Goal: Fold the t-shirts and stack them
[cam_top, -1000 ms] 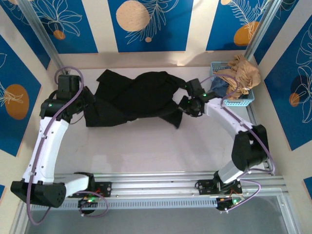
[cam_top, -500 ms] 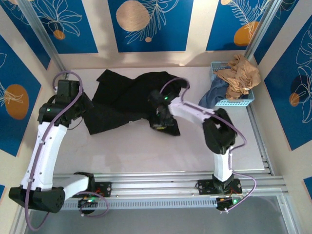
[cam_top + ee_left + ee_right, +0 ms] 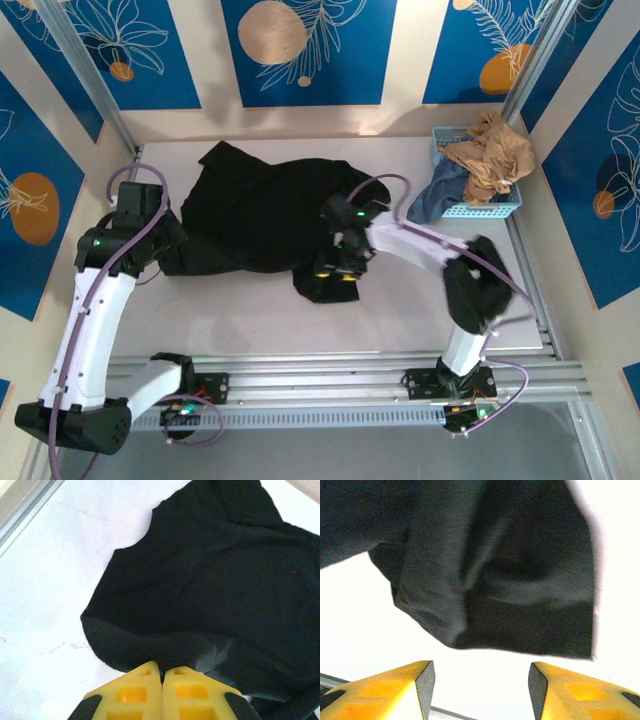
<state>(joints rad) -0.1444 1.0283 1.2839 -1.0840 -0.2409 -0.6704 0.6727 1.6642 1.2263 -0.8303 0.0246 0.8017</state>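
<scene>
Black cloth covers the far half of the worktop (image 3: 250, 320): the t-shirt (image 3: 265, 210) lies rumpled rather than flat, its near right corner bunched into a thick fold. Our left hand (image 3: 161, 671) is closed tight on the shirt's left edge, yellow fingers pressed together with cloth pinched at their tips. We judge this anchors that side so the body can be drawn straight. Our right hand (image 3: 480, 674) hovers just short of the bunched corner, fingers wide apart with nothing between them, placed, we think, to take that fold and drag it outward. At the far right corner a blue basket (image 3: 485, 212) holds a tan garment (image 3: 492, 150) and a blue garment (image 3: 438, 197), well apart from the shirt, probably awaiting their turn. Folding proper has not begun; we reckon spreading comes first.
</scene>
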